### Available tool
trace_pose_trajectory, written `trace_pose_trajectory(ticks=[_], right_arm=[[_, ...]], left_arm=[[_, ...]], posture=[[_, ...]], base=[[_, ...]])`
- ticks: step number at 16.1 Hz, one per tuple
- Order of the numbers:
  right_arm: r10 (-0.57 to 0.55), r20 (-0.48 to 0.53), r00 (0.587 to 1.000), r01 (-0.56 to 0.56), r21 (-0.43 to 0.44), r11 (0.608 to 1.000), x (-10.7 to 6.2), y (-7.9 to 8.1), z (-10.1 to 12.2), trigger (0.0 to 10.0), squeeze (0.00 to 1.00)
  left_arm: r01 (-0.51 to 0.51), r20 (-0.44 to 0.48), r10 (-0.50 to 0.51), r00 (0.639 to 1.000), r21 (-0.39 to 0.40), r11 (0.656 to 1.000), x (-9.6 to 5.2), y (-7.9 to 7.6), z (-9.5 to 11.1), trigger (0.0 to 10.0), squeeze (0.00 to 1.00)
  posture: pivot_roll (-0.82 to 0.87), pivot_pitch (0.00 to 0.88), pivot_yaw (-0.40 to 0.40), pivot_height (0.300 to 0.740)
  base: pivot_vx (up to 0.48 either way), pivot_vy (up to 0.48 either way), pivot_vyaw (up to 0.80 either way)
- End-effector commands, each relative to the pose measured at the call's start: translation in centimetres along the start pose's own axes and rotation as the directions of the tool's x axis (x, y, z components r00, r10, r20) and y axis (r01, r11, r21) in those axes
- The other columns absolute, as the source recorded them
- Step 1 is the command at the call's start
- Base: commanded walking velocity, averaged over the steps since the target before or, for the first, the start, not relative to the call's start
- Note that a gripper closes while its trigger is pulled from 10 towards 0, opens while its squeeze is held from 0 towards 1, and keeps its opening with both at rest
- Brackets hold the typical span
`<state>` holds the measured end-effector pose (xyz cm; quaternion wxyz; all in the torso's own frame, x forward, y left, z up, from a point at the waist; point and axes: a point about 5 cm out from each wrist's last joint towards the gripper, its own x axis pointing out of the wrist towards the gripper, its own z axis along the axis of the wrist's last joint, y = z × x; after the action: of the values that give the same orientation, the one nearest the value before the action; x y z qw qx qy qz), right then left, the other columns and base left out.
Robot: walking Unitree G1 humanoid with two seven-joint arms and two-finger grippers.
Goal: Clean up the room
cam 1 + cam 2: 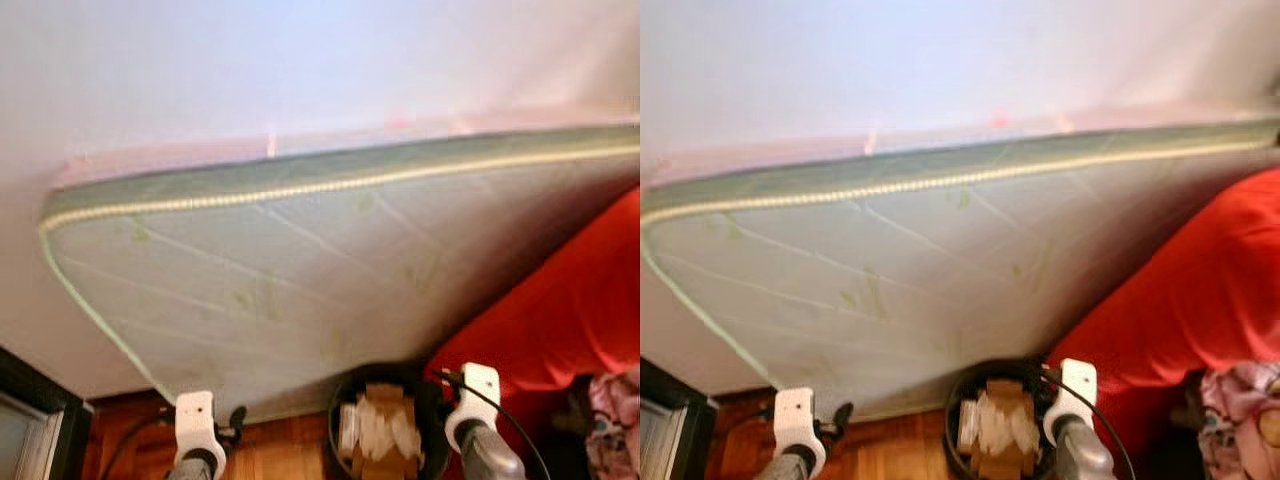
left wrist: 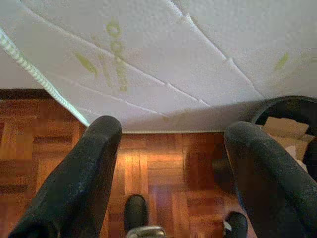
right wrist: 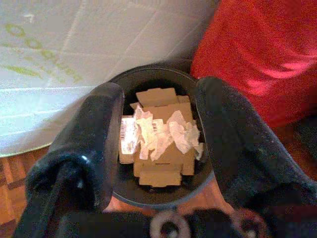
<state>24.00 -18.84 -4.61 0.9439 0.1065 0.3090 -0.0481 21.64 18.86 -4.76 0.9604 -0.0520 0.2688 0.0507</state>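
Note:
A black round bin (image 1: 385,425) stands on the wooden floor at the foot of a leaning mattress. It holds cardboard pieces (image 3: 159,167) and crumpled white paper (image 3: 163,130). My right gripper (image 3: 158,134) hangs open just above the bin, nothing between its fingers (image 3: 94,144). My left gripper (image 2: 171,148) is open over bare parquet beside the bin, its fingers (image 2: 84,168) empty. Both wrists show at the bottom of the eye views, left (image 1: 196,425) and right (image 1: 475,400).
A pale green quilted mattress (image 1: 300,270) leans against the white wall (image 1: 250,60). A red cover (image 1: 560,310) lies to the right, with pink clothes (image 1: 615,400) at the far right. A dark cabinet edge (image 1: 30,410) stands at left. Parquet floor (image 2: 158,168) is underfoot.

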Motion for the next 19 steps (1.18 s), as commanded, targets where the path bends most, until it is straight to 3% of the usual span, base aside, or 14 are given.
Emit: trace_pose_trajectory(ticks=[1,5,9,19], right_arm=[[-0.020,-0.041,0.999,0.019,-0.008,1.000,-0.3,-0.6,-0.9,10.0,0.00],[-0.090,-0.155,0.984,0.086,-0.030,0.996,-1.8,-2.5,-4.0,10.0,0.00],[-0.098,-0.217,0.971,0.090,-0.045,0.995,-2.7,-2.8,-6.0,10.0,0.00],[-0.091,-0.223,0.971,0.086,-0.033,0.996,-3.1,-2.6,-6.7,10.0,0.00]], left_arm=[[-0.005,-0.045,0.006,0.999,0.026,1.000,-0.3,0.2,-1.0,10.0,0.00],[-0.043,-0.165,0.047,0.985,0.028,0.999,-1.2,1.2,-3.5,10.0,0.00],[-0.054,-0.200,0.058,0.978,0.027,0.998,-1.5,1.5,-4.2,10.0,0.00],[-0.055,-0.182,0.058,0.982,0.022,0.998,-1.8,1.8,-4.4,10.0,0.00]], posture=[[0.04,0.006,-0.047,0.740],[0.02,0.000,-0.033,0.740],[0.02,0.000,-0.019,0.740],[0.02,0.078,-0.019,0.740]], base=[[0.000,0.000,0.00],[0.000,0.000,0.00],[0.000,0.000,0.00],[0.000,0.000,-0.77]])
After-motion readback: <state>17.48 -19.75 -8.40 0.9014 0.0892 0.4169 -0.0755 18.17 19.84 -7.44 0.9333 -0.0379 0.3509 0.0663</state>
